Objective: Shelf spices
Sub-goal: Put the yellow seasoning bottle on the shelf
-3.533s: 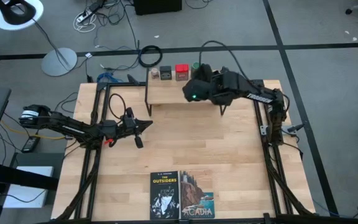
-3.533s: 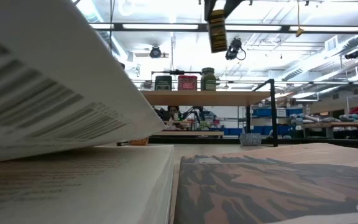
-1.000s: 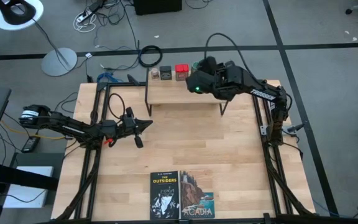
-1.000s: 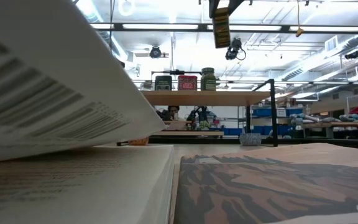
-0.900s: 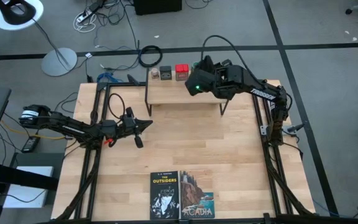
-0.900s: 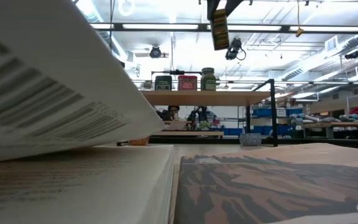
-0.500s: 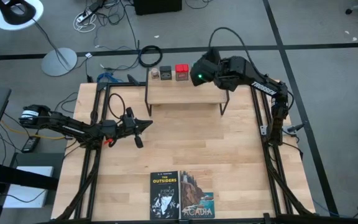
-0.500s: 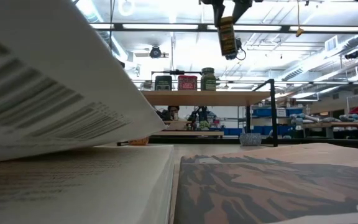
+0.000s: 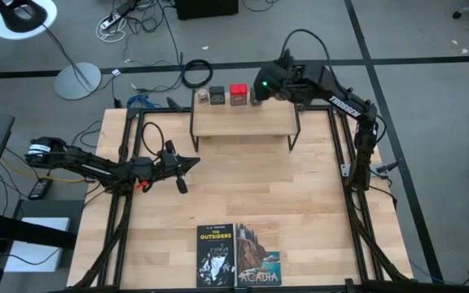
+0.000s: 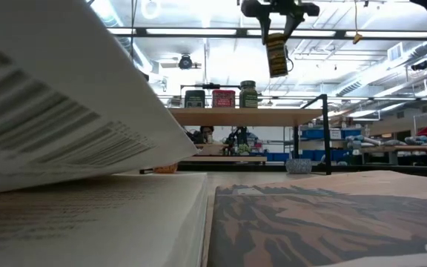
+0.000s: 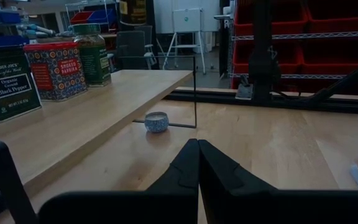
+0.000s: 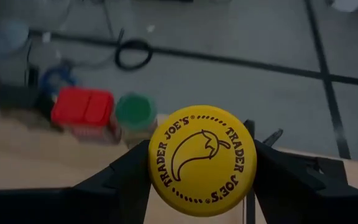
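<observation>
The right gripper [image 12: 202, 171] is clamped on a round spice jar with a yellow lid [image 12: 202, 160], one dark finger pressed to each side of the lid. The lid faces the wrist camera and carries a chilli pepper drawing. In the low view the jar [image 10: 276, 54] hangs in the air, held from above.

Below the held jar is the shelf, a low narrow rack with a light wooden top board [image 9: 243, 122] and thin black metal legs. Four items stand in a row on the board's far edge: a round jar with a green lid [image 12: 136, 112] nearest the held jar, then a red square tin [image 12: 83, 107], then a dark grey tin [image 9: 216, 96], then a small clear jar.

The left gripper [image 9: 182, 167] waits well apart, low over the large wooden tabletop [image 9: 243, 187], with its fingers pressed together on nothing. Beyond its fingertips a small blue-and-white patterned bowl [image 11: 156, 121] sits under the shelf.
</observation>
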`<state>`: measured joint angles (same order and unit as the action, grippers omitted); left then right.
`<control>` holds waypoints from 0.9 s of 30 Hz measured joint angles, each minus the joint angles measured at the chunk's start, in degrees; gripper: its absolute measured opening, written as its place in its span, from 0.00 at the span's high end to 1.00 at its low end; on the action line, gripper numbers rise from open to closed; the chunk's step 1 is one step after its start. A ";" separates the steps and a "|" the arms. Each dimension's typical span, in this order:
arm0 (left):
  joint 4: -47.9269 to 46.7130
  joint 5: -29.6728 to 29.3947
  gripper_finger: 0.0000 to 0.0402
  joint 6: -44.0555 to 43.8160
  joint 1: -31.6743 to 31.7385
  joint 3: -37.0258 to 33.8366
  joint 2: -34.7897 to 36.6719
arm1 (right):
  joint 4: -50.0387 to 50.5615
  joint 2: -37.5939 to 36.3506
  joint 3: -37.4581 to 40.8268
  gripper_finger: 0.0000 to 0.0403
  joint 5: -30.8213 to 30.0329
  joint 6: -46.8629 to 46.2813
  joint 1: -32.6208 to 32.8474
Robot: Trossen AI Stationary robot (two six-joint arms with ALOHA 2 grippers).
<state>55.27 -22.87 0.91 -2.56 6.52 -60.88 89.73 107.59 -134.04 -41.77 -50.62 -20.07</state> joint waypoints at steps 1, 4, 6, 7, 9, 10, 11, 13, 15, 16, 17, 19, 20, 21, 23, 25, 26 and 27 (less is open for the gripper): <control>0.00 0.00 0.98 -0.07 0.02 0.00 0.00 | 0.00 0.00 0.00 0.43 1.63 1.73 -0.56; 0.03 0.00 0.98 -0.09 0.00 0.00 0.00 | 0.08 0.00 0.00 0.43 5.83 6.08 -2.54; 0.00 0.00 0.98 -0.09 0.01 0.00 0.00 | 0.24 0.00 0.00 0.43 8.09 8.25 -4.08; 0.04 0.00 0.98 -0.09 0.02 0.00 0.00 | 0.23 0.00 0.00 0.43 9.18 9.09 -4.83; 0.02 0.00 0.98 -0.09 0.02 0.00 0.00 | 0.24 0.00 0.00 0.43 10.26 9.80 -6.08; 0.00 0.00 0.98 -0.09 0.02 0.00 0.00 | 0.24 0.00 0.00 0.43 10.33 9.99 -6.58; 0.02 -0.01 0.98 -0.09 0.02 0.00 0.00 | 0.24 0.00 0.00 0.43 10.32 10.09 -7.05; 0.00 0.00 0.98 -0.09 0.00 0.00 0.00 | 0.21 0.00 0.00 0.43 10.68 10.37 -7.97; -0.17 0.00 0.98 -0.09 0.00 0.00 0.00 | 0.12 0.00 0.00 0.43 12.04 10.77 -8.97; -0.35 0.00 0.98 -0.09 0.02 0.00 0.00 | -0.05 0.00 0.00 0.43 12.74 10.88 -9.47; -0.47 -0.02 0.98 -0.06 0.00 0.00 0.00 | -0.40 0.00 0.00 0.43 13.23 11.00 -9.93; -0.81 -0.02 0.98 0.13 0.02 0.00 0.00 | -1.61 0.00 0.00 0.43 13.78 11.24 -10.78; -0.97 -0.02 0.98 0.13 0.02 0.00 0.00 | -2.12 0.00 0.00 0.43 14.16 11.25 -11.08; -1.01 -0.02 0.98 0.13 0.02 0.00 0.00 | -2.70 0.00 0.00 0.43 14.62 11.36 -11.35; -1.01 -0.02 0.98 0.15 0.00 0.00 0.00 | -4.42 0.00 0.00 0.43 15.24 11.87 -11.87; -1.01 -0.02 0.98 0.14 0.00 0.00 0.00 | -5.61 0.00 0.00 0.43 16.32 12.04 -12.29; -1.01 -0.02 0.98 0.08 0.00 0.00 0.00 | -6.00 0.00 0.02 0.43 16.49 12.21 -12.40; -1.01 -0.02 0.98 0.02 0.01 0.00 0.00 | -6.63 0.00 0.39 0.43 16.47 12.25 -12.40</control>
<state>54.26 -22.90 0.93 -2.56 6.52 -60.88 83.10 107.59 -133.65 -25.30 -38.37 -32.47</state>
